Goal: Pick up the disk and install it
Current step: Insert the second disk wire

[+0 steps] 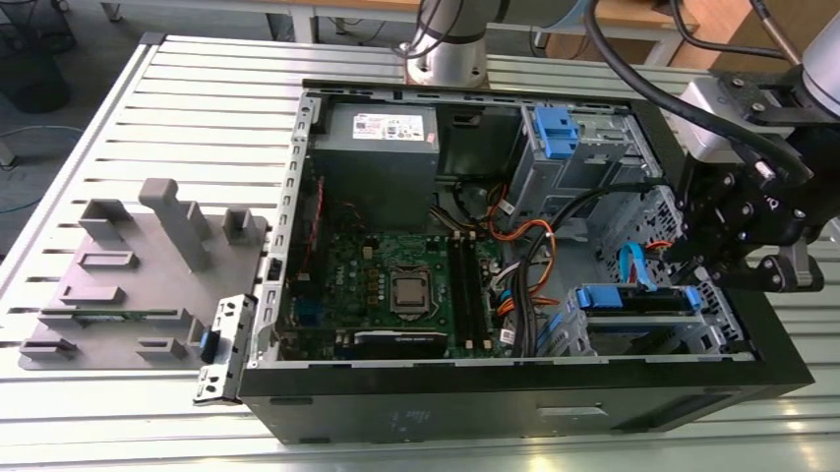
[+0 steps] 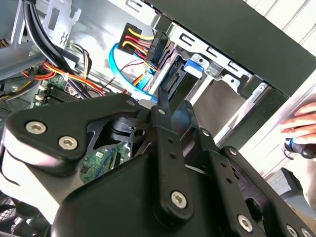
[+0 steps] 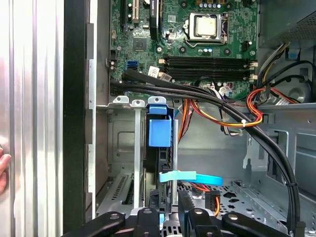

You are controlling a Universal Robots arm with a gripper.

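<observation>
Toward the lower right of the exterior view, inside the open black steel computer case (image 1: 525, 398), the flat silver-grey metal disk with blue plastic side rails (image 1: 636, 298) stands on edge in the grey sheet-metal drive cage (image 1: 617, 339). It looks pushed well down between the cage walls with its blue handle uppermost, so I judge the seating nearly or fully done. The rails are there to guide it along the slots. The case lies on its side on the slatted aluminium surface (image 1: 79, 423) with its panel off, which turns the cage mouth up toward the arm.

In the second wrist view, the black linkage tool (image 2: 174, 98) hangs over the disk's upper end, lined up with the slab's thin edge. Whether it is spread, pressed together or pinching the disk I cannot tell. In the first wrist view, one light blue flat ribbon cable (image 3: 185, 176) lies across the cage just beside the disk. A bundle of red, orange and yellow wires (image 3: 217, 116) loops clear of it, probably kept aside to leave the slot free.

By count:
- one disk
- one tool
- one case
- one large grey power-supply box with a white sticker (image 1: 381, 133) at the upper middle
- one separate blue plastic latch (image 1: 554, 128) on the upper-right bay
- one grey moulded fixture tray (image 1: 132, 265) at the left
- one person's hand (image 2: 301, 123) outside the case wall
</observation>
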